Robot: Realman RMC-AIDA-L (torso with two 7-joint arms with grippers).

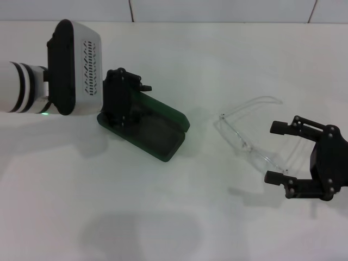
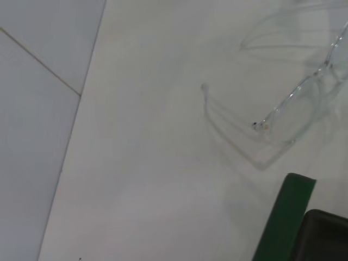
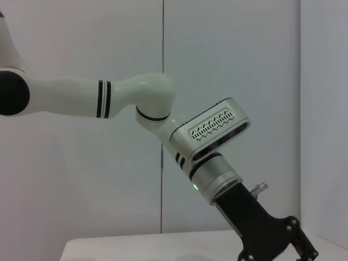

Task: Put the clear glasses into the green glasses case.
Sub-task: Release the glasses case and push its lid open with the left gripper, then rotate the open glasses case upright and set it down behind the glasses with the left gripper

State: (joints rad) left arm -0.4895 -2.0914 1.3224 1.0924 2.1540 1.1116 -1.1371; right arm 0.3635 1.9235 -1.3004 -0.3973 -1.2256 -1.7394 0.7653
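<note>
1. Right gripper [image 1: 277,153] is seen low on the right of the head view, its two dark fingers [image 1: 284,126] spread wide, with nothing held between them.
2. Clear glasses [image 1: 247,142] are observed lying on the white tabletop [image 1: 174,217] just beside the right gripper, toward the centre; one thin clear arm reaches toward the gap between the spread fingers. Contact between the fingers and the frame cannot be confirmed.
3. Green glasses case [image 1: 157,128] is recorded left of centre, open, resting on the tabletop, its dark lining exposed and facing up. It lies well apart from the glasses.
4. Left gripper [image 1: 122,100] is positioned at the far-left end of the case, over or against the lid; its fingers are spread; whether they are starting to close cannot be told.
5. From the left wrist view, a corner of the green case [image 2: 285,217] and the transparent frame of the glasses [image 2: 293,109] are noted on the tabletop.
6. A white wall [image 1: 217,10] with panel seams is noted behind the tabletop.
</note>
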